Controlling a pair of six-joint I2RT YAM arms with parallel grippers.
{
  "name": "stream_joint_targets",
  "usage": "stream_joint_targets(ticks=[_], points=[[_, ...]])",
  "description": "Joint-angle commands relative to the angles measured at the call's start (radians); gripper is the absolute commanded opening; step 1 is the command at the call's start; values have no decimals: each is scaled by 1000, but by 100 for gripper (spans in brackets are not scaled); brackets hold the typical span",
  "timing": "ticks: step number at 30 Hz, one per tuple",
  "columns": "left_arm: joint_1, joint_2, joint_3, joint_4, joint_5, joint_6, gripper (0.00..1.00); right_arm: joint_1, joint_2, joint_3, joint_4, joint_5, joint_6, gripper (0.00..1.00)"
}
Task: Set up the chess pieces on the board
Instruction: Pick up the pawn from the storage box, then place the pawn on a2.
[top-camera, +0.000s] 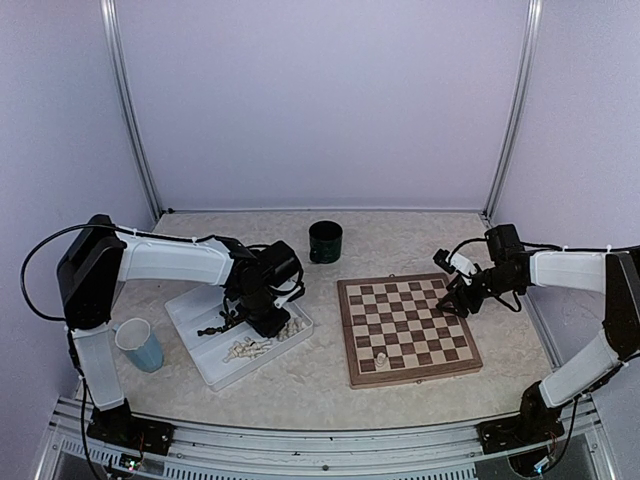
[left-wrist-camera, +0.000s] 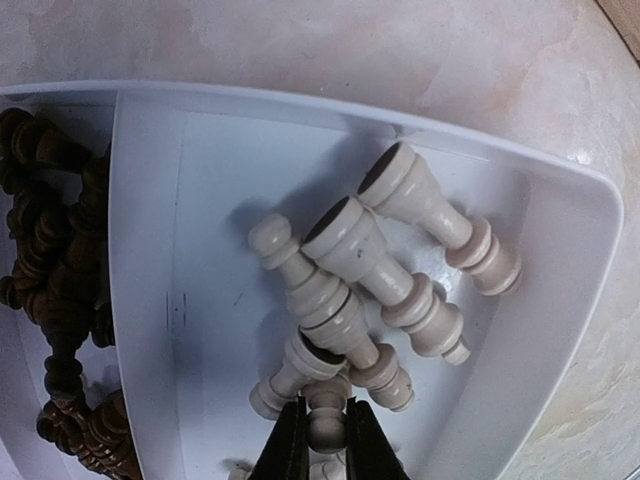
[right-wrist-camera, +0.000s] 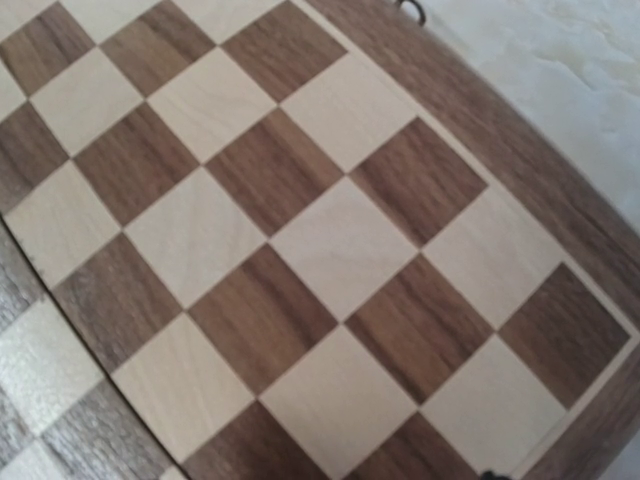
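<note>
Several cream chess pieces (left-wrist-camera: 390, 270) (turned, dark-based) lie heaped in the white tray's (left-wrist-camera: 555, 320) end compartment on the worktop (top-camera: 300, 385). The left gripper (left-wrist-camera: 325, 405) pinches one cream piece (left-wrist-camera: 325, 430). The right gripper (top-camera: 458, 302) hangs over the board (top-camera: 405, 320); it is part open.

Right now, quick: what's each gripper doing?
Left gripper: closed on a cream chess piece in the white tray.
Right gripper: above the chessboard; part open.

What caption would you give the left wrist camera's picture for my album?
Left pincer pinches a cream chess piece in the white tray, dark pieces heaped next door.
</note>
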Motion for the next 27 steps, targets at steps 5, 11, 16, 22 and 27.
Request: stream_joint_targets(ticks=[5,11,16,22,27], points=[[-33,-67,83,-78,-57,0,5,1,8,20,-12,-1,-6,68],[-109,-85,197,-114,-44,18,5,3,9,22,-14,-1,-7,68],[-186,-32,295,-85,37,41,5,4,5,20,-13,2,-9,68],[-263,96,420,-101,73,96,6,4,3,19,-16,0,-11,68],[-291,172,464,-106,77,120,6,4,-2,17,-16,1,-13,68]])
